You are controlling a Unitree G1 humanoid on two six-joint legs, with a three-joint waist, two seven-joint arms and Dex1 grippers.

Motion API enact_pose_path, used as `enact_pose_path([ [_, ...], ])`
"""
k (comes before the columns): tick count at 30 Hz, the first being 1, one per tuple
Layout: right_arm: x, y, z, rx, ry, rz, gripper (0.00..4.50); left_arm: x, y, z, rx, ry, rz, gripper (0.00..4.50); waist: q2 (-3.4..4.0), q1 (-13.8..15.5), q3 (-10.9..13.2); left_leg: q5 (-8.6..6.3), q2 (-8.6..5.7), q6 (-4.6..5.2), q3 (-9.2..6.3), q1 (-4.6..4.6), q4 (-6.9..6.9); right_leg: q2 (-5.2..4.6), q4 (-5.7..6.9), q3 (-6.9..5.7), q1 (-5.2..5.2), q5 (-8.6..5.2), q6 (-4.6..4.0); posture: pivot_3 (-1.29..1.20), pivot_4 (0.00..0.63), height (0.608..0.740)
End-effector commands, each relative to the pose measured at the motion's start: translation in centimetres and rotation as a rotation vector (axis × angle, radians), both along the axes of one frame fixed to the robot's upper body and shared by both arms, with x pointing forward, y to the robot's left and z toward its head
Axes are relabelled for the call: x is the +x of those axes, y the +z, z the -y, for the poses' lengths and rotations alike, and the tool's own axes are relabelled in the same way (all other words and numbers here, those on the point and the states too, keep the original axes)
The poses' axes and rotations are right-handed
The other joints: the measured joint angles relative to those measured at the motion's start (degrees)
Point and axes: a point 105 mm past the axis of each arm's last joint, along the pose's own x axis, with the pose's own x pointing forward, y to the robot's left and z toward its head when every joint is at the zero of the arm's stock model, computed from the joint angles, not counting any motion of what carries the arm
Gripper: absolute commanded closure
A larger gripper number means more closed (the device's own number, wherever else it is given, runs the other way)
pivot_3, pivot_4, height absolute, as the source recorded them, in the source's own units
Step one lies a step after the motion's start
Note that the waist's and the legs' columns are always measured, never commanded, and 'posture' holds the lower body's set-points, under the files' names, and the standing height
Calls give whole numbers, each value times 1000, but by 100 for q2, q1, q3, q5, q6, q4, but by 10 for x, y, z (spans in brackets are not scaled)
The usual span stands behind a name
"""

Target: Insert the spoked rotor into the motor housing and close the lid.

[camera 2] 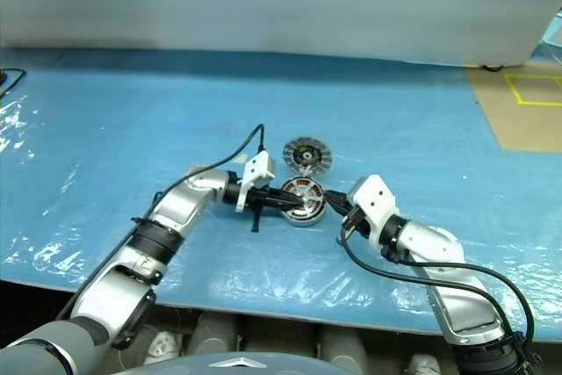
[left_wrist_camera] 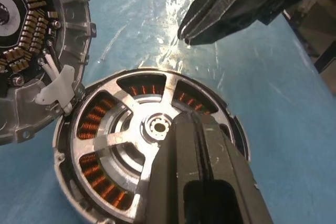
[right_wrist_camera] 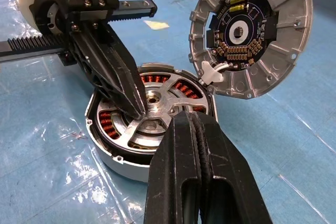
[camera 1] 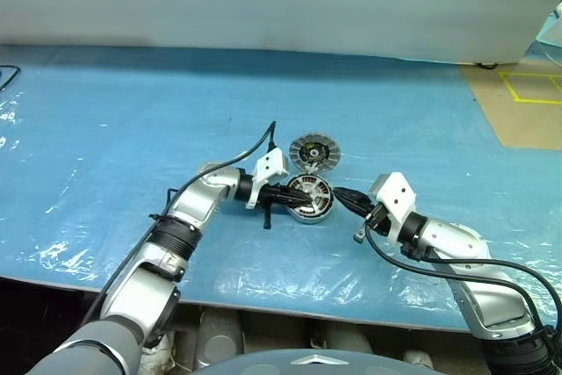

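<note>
We saw the spoked rotor point(right_wrist_camera: 152, 109) seated in the motor housing point(right_wrist_camera: 113, 158) on the table point(camera 1: 132, 129), both tools clenched empty, left tool point(right_wrist_camera: 137, 109) touching it; lid point(right_wrist_camera: 251, 35) looked rigid, metal, best pinched at its ribbed rim.

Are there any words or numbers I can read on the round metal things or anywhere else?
No text can be read anywhere.
Round silver ribbed lid: tiny marks on its dark centre circuit board, too small to read.
Silver motor housing with copper windings and spoked rotor: no writing.
Yellow tape lines on the brown floor: lines, not letters.
</note>
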Motion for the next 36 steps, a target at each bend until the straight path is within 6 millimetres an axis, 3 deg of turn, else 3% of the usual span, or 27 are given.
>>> enact_pose_path([
  [1,0,4,-1,9,10,24,4500,0,22,7,-75,-20,14,4479,0,-5,0,1,1,1,0,-5,-1,3,0,0,-5,0,1,0,150,740],
  [14,-3,-3,-3,-2,9,10,4500,16,35,12,-123,76,36,4479,0,-15,0,10,1,17,0,-17,-4,7,2,-1,-20,11,18,0,150,740],
  [18,-1,0,-2,-2,8,20,4500,21,16,5,-13,117,36,4479,0,-18,0,10,2,17,0,-16,-4,7,3,-1,-20,8,13,0,150,740],
  [21,0,1,-2,-3,6,23,4500,14,-14,-7,183,89,11,4479,0,-15,0,10,2,17,0,-15,-3,7,4,0,-20,12,19,0,150,740],
  [23,0,1,-1,-3,5,23,4500,16,-18,-10,210,108,25,4479,4,-14,-3,10,2,17,-1,-7,-3,7,3,-1,-11,12,19,0,150,740],
  [28,0,-1,-3,-1,4,22,4500,22,21,7,-21,125,52,4479,7,-2,-5,2,1,3,0,-5,1,6,4,0,6,1,0,0,150,740],
  [36,0,-1,-4,4,0,23,4500,13,52,13,-231,64,41,4479,7,-17,-5,11,2,18,-1,-19,2,7,4,0,-14,4,3,0,150,740],
])
